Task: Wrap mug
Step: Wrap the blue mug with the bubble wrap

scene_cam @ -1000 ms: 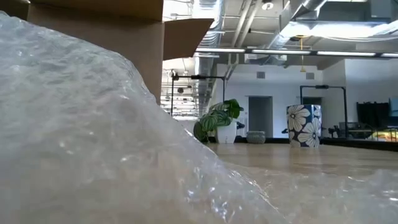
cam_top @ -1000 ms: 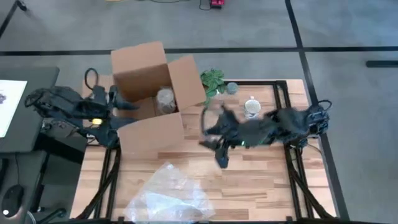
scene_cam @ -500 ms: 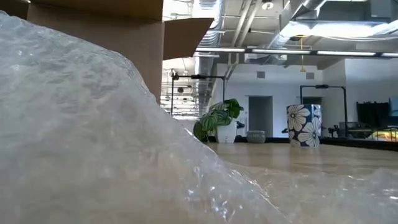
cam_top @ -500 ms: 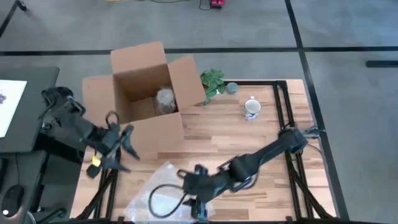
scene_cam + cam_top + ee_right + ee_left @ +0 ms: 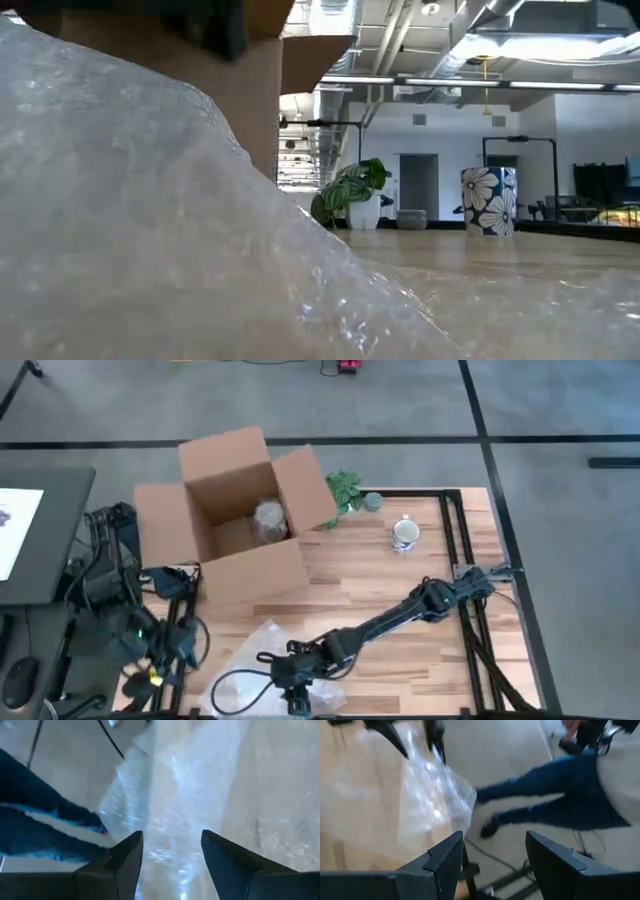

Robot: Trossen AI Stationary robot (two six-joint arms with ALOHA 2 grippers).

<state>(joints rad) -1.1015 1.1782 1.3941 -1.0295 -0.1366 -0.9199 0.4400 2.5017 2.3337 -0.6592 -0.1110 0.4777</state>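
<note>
Right hand, fingers wide apart, directly over crinkled clear bubble-wrap sheet; white floral mug well apart.

We see glossy, crinkled plastic bubble wrap on a matt wooden table; the cardboard box is matt.

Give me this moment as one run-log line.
right gripper: open, over bubble wrap | left gripper: open, off table's left edge | mug: unwrapped, far side
</note>
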